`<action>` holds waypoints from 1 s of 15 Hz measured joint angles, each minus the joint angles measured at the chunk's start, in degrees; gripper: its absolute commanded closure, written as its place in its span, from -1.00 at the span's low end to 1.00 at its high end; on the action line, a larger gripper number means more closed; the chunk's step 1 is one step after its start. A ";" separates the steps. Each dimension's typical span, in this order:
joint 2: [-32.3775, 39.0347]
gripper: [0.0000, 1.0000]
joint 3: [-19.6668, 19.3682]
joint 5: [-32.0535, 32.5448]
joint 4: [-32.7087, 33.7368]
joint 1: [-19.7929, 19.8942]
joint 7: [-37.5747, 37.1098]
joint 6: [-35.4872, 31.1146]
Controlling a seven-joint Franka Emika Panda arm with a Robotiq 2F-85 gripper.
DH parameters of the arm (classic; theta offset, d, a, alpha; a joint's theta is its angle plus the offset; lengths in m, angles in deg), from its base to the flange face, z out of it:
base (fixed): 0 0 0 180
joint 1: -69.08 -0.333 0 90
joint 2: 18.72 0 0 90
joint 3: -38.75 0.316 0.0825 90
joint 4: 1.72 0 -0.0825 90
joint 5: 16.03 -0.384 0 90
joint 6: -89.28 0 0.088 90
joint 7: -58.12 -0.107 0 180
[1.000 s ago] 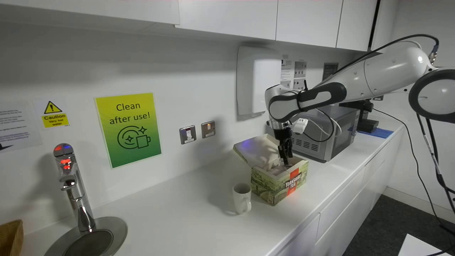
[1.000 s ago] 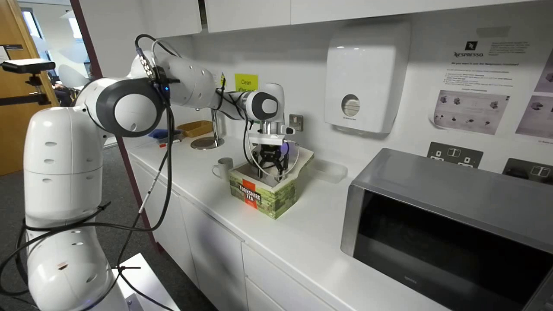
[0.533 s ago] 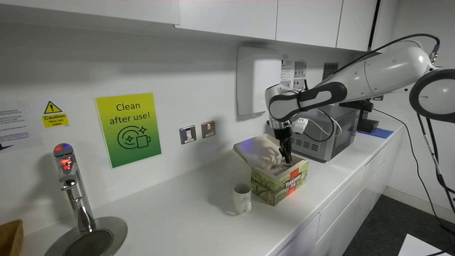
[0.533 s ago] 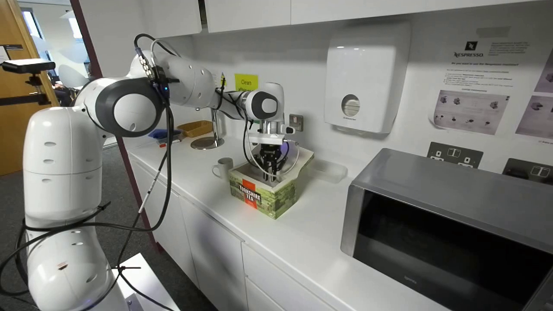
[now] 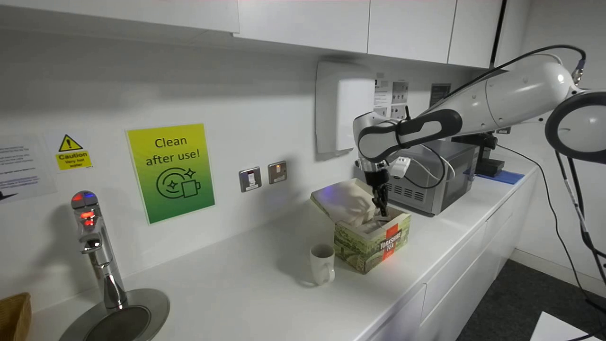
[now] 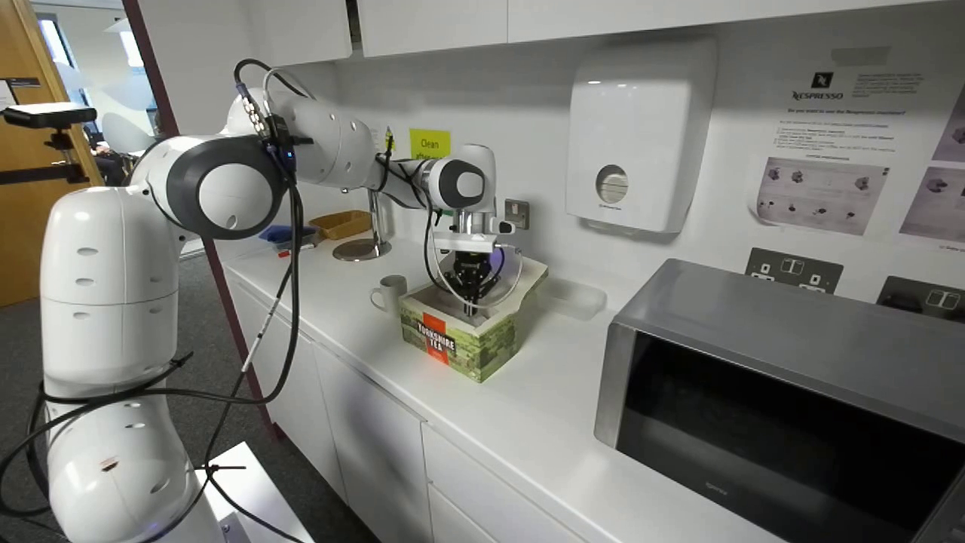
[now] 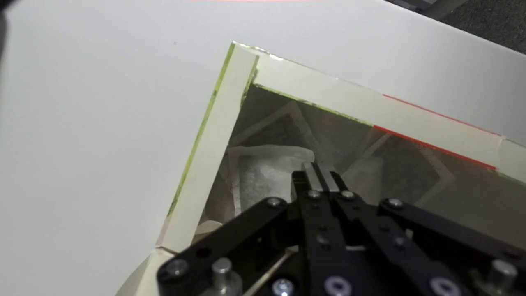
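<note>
A green Yorkshire Tea box [image 5: 390, 244] stands on the white counter with its lid [image 5: 348, 201] raised, and it shows in both exterior views [image 6: 460, 343]. My gripper [image 7: 316, 166] points down into the box opening, its two fingers together. Pale, flat tea bags [image 7: 267, 176] lie inside, one of them right beside the fingertips. Whether a thin edge of a bag is pinched between the tips cannot be made out; the pads appear to meet. Below the tips, the box floor is partly hidden by the fingers.
A white mug [image 5: 322, 265] is close to the box. Behind it sits a clear plastic tray [image 6: 573, 299]. A microwave [image 6: 769, 392] occupies the counter nearby, under a wall-mounted towel dispenser [image 6: 641, 136]. Farther along rise a tap [image 5: 102, 246] and a wicker basket [image 6: 341, 224].
The gripper's fingers have come together from a wide opening while over the box. The arm has barely shifted; box and mug stay where they were.
</note>
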 measured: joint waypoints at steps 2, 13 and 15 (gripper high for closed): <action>0.00 1.00 0.00 0.00 0.00 0.00 0.00 0.00; -3.23 1.00 0.64 0.00 0.14 -0.35 0.00 -0.15; -3.99 1.00 0.81 0.00 0.15 -0.85 0.01 -0.23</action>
